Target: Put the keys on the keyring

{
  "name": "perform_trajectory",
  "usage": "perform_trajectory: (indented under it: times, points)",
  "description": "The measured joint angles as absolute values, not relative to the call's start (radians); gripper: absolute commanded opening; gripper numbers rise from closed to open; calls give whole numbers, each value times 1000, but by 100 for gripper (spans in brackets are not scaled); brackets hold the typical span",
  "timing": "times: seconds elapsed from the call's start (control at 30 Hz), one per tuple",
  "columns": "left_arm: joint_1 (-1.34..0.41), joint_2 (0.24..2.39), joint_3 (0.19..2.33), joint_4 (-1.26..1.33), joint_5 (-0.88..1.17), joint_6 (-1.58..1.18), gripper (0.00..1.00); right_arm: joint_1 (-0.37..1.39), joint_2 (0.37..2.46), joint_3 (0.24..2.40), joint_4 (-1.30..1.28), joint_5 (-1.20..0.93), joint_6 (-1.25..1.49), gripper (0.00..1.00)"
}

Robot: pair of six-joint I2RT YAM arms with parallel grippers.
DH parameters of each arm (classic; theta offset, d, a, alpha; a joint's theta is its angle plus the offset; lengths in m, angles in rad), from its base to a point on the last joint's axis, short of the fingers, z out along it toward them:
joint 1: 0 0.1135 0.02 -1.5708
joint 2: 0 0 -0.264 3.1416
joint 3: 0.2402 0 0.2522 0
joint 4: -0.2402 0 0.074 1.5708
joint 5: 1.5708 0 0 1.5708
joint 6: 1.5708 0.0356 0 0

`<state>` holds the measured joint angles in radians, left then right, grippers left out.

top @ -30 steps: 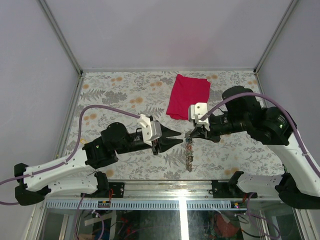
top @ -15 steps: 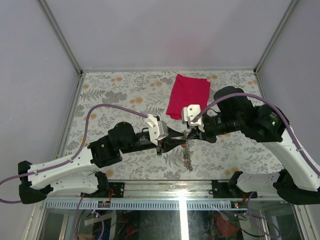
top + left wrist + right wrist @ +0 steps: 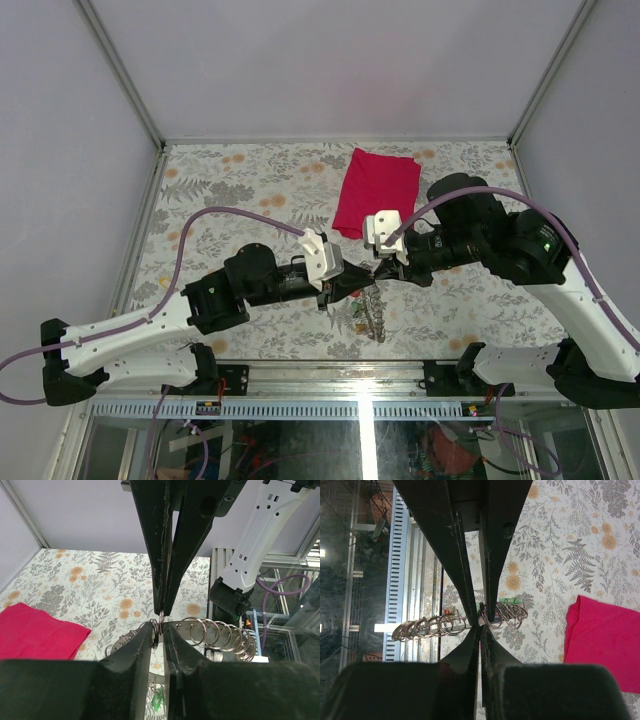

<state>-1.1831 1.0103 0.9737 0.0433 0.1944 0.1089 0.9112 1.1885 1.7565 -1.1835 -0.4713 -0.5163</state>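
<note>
- Holding the keyring (image 3: 427, 626) above the table (image 3: 230, 190), the right gripper (image 3: 480, 629) is pinched shut on it.
- The left gripper (image 3: 159, 627) is almost closed round one ring; I cannot tell if it grips.
- A green key (image 3: 159, 703) hangs below; the threading looks unfinished.

Left end effector (image 3: 360, 282) nearer the keyring (image 3: 217, 632), jaws narrower.
</note>
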Motion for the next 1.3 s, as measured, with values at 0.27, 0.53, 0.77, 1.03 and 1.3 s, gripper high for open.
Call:
perform_trajectory:
  times: [0.27, 0.53, 0.77, 1.03, 1.3]
  points:
    - [-1183, 1010, 976, 42, 192, 109, 0, 912, 1187, 1756, -1182, -471, -516, 0]
    - [-1183, 1008, 976, 43, 183, 108, 24, 913, 1169, 1737, -1160, -472, -515, 0]
    - [-1183, 986, 976, 44, 176, 109, 35, 918, 1159, 1733, -1149, -472, -511, 0]
    - [-1183, 965, 976, 46, 195, 121, 35, 918, 1156, 1723, -1139, -472, -509, 0]
    - [-1183, 988, 984, 46, 222, 132, 32, 918, 1156, 1723, -1139, -472, -507, 0]
